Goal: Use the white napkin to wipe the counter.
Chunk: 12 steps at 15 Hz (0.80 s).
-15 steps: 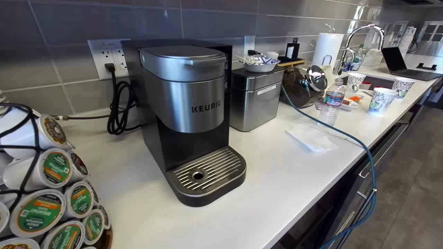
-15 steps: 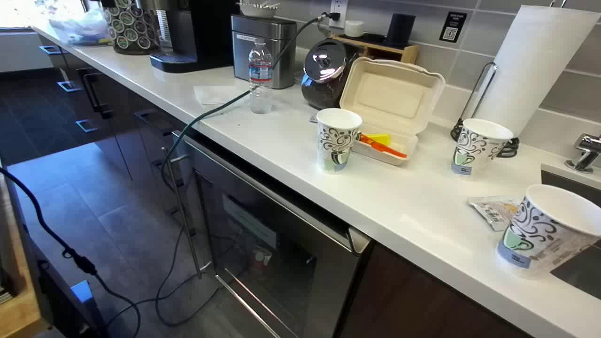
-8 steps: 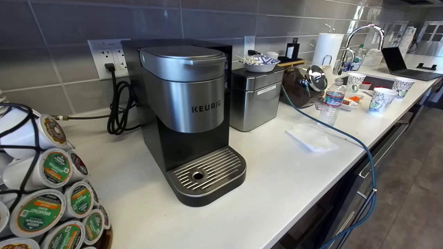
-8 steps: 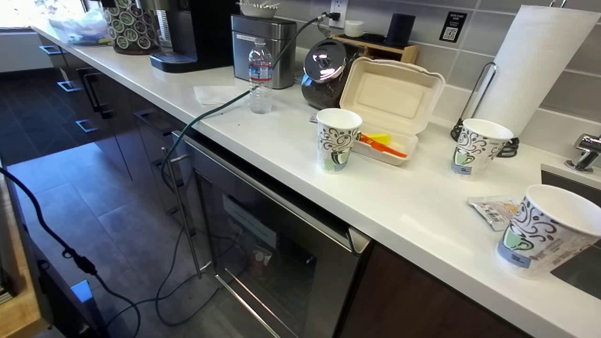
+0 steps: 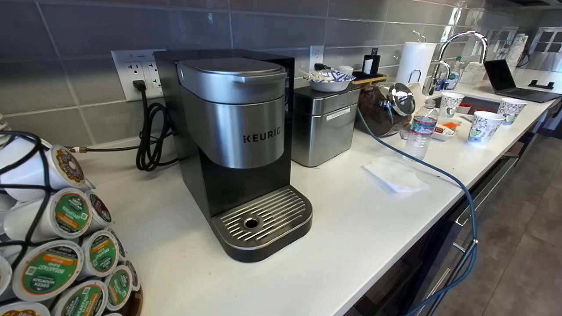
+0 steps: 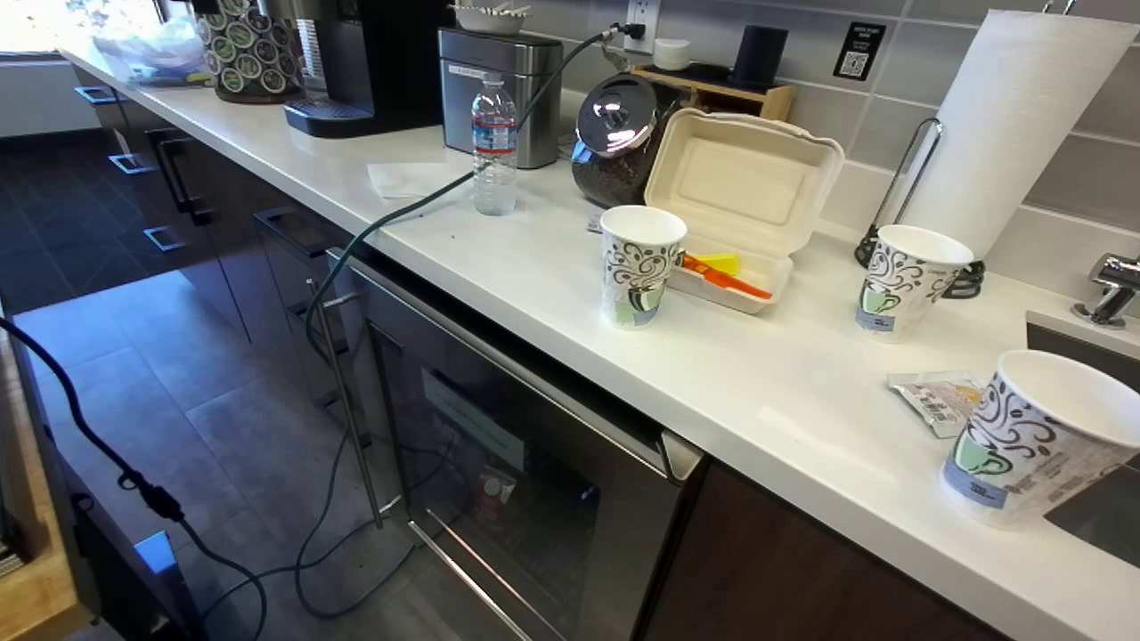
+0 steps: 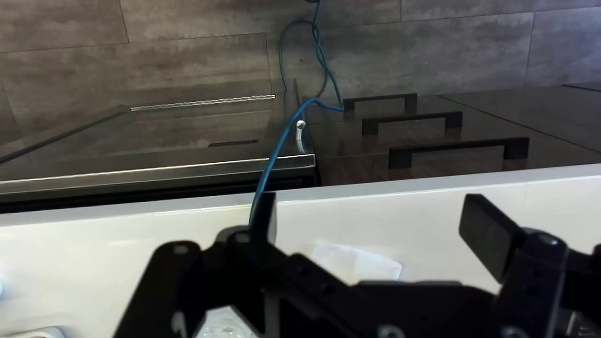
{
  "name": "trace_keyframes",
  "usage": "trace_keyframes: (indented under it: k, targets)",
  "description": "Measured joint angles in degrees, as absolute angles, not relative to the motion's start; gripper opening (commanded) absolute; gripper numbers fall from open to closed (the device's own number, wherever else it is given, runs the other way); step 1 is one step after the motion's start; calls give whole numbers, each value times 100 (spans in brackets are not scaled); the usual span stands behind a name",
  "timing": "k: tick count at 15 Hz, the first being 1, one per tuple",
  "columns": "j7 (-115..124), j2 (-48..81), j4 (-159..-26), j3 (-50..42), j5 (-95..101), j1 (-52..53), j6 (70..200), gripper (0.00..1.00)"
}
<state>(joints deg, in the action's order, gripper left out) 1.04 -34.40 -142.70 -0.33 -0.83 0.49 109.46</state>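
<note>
The white napkin (image 5: 395, 175) lies flat and folded on the white counter (image 5: 338, 245), between the coffee machine and the water bottle. It also lies near the bottle in an exterior view (image 6: 410, 180). In the wrist view my gripper (image 7: 370, 213) is open, with its two black fingers wide apart and nothing between them. The napkin (image 7: 359, 263) shows below and beyond the fingers on the counter, apart from them. Its near part is hidden behind the gripper body. The gripper and arm do not show in the exterior views.
A blue cable (image 5: 443, 171) crosses the counter beside the napkin and hangs over the front edge. A water bottle (image 6: 495, 147) stands close by. A coffee machine (image 5: 237, 153), steel bin (image 5: 327, 127), glass jar (image 6: 614, 133), food box (image 6: 739, 191) and paper cups (image 6: 639, 267) stand along the counter.
</note>
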Motion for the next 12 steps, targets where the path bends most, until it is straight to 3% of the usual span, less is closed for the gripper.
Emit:
trace_keyframes:
  k: [4, 12]
  targets:
    - [124, -3014, -14341, 121, -147, 126, 11754, 100]
    - [1031, -794, -14285, 902, 98, 333, 14902, 100]
